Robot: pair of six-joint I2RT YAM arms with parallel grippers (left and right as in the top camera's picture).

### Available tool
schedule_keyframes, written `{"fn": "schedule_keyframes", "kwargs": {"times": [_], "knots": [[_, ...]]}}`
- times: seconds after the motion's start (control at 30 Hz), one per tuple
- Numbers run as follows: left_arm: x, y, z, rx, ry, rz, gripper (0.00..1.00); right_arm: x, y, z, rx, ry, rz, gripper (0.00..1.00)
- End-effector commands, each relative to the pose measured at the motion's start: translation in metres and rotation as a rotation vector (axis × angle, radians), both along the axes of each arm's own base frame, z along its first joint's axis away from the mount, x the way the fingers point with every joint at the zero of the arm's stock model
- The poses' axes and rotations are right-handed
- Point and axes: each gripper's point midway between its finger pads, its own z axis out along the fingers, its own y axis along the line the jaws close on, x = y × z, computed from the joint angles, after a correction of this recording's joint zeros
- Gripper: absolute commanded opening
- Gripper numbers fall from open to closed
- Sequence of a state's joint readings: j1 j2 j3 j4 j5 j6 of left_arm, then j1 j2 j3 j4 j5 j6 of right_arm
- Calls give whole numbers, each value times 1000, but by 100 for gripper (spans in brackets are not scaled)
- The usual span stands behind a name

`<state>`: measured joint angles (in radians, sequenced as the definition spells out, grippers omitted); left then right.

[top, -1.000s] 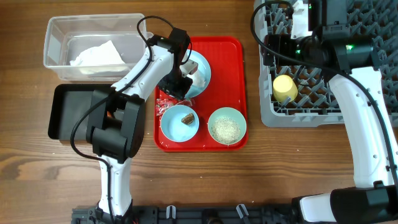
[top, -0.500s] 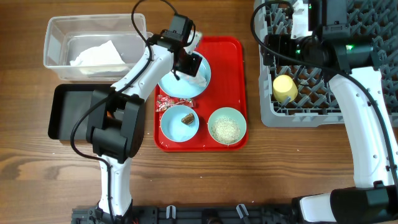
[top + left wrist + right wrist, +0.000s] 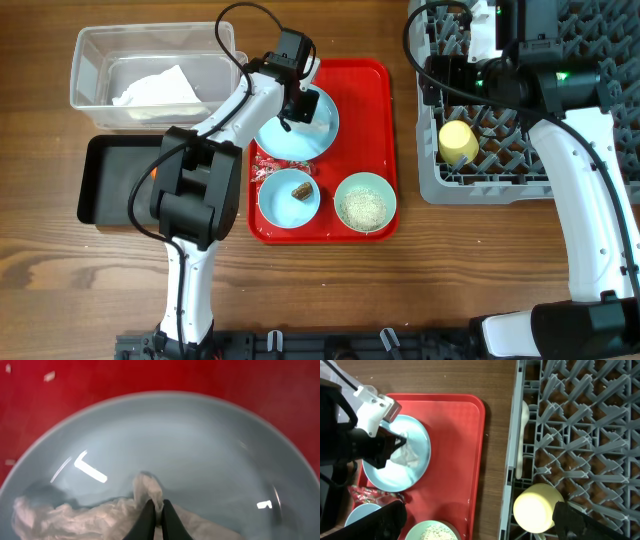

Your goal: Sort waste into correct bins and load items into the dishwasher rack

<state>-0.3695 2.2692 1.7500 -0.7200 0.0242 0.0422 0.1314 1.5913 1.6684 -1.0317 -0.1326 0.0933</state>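
Note:
My left gripper (image 3: 296, 104) is low over the round light blue plate (image 3: 300, 138) on the red serving tray. In the left wrist view its fingertips (image 3: 156, 506) are shut on a fold of crumpled white tissue (image 3: 75, 516) lying in the plate (image 3: 190, 450). A red printed wrapper (image 3: 264, 168) lies beside the plate. The light blue bowl (image 3: 280, 203) holds a brown lump (image 3: 300, 189). The pale green bowl (image 3: 365, 203) holds rice grains. My right gripper (image 3: 480, 527) is open and empty above the grey rack (image 3: 590, 150), beside the yellow cup (image 3: 535, 507). An orange carrot is partly in view on the black tray, beside my left arm.
The clear tub (image 3: 95, 60) at the far left holds another white tissue (image 3: 155, 88). The black tray (image 3: 110, 180) lies just in front of it. The red serving tray (image 3: 365, 110) lies between the bins and the rack.
My left gripper has moved from the plate's near left side toward its far side and now pinches the tissue. The right arm has not moved.

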Motion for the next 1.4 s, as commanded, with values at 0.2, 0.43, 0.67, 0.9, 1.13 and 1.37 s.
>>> {"fn": "schedule_keyframes", "kwargs": {"times": [0.2,0.43,0.67,0.9,1.13,1.37], "knots": [[41,81,223,-33,-464,316,4,3,-4,-4,-5,4,-23,97],[63,205,169,29,-372,581,4,3,-4,-4,-3,5,-25,97],[83,232,116,-38,-312,611,100,2,-4,-4,-6,7,-23,97],[22,183,163,-82,-188,517,100,4,-4,-3,-5,-1,-22,98],[-66,128,151,-118,152,436,98,4,-4,-3,-6,-4,-21,98],[-118,84,97,-61,328,148,97,4,-4,-3,-9,-5,-16,98]]}}
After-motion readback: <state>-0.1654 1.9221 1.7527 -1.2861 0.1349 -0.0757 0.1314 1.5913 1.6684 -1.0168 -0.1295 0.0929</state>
